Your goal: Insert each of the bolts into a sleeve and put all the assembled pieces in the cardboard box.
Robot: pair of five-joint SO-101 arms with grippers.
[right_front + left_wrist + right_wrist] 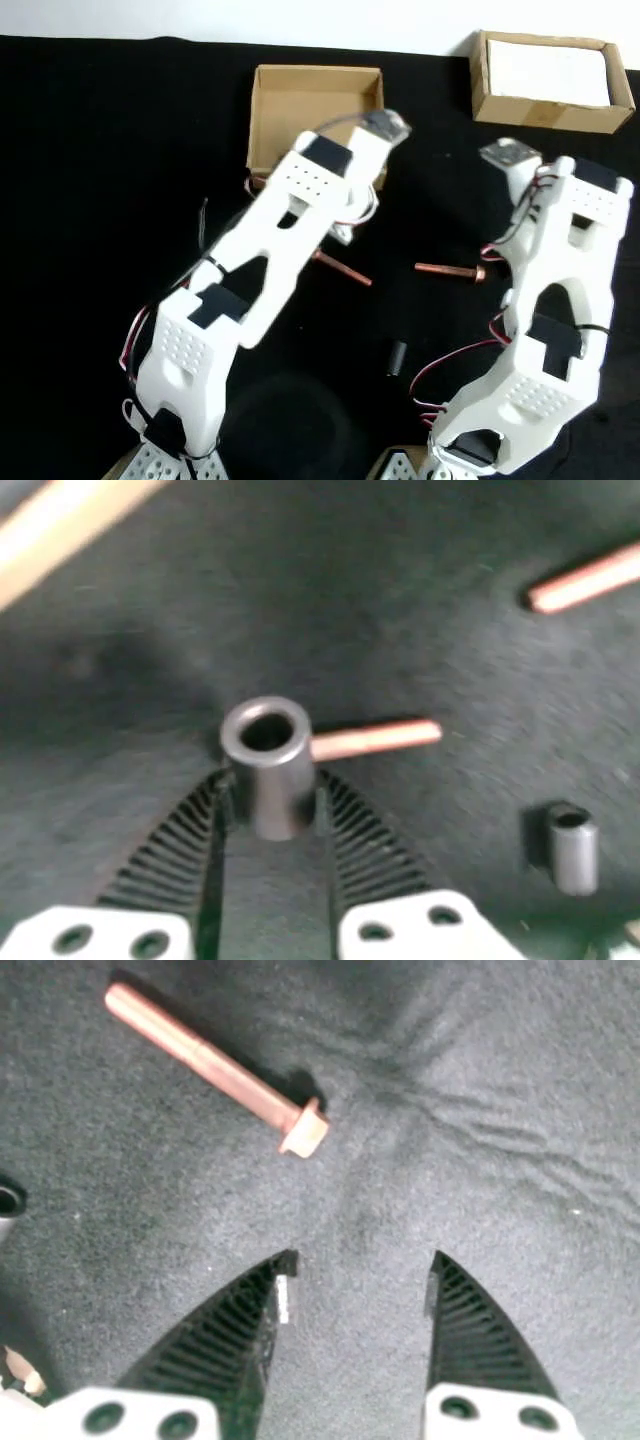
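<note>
The empty, part-open right gripper hangs just short of the copper bolt, head end nearest and shaft slanting away, while off that bolt's tip the left gripper clamps a dark sleeve, open end outward.

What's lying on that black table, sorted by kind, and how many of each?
Copper bolts: 2
Dark sleeves: 2
Cardboard boxes: 2
Total: 6

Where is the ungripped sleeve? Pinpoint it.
High view: the loose sleeve lies between the left arm and right arm, nearer their bases than the headed bolt.
</note>
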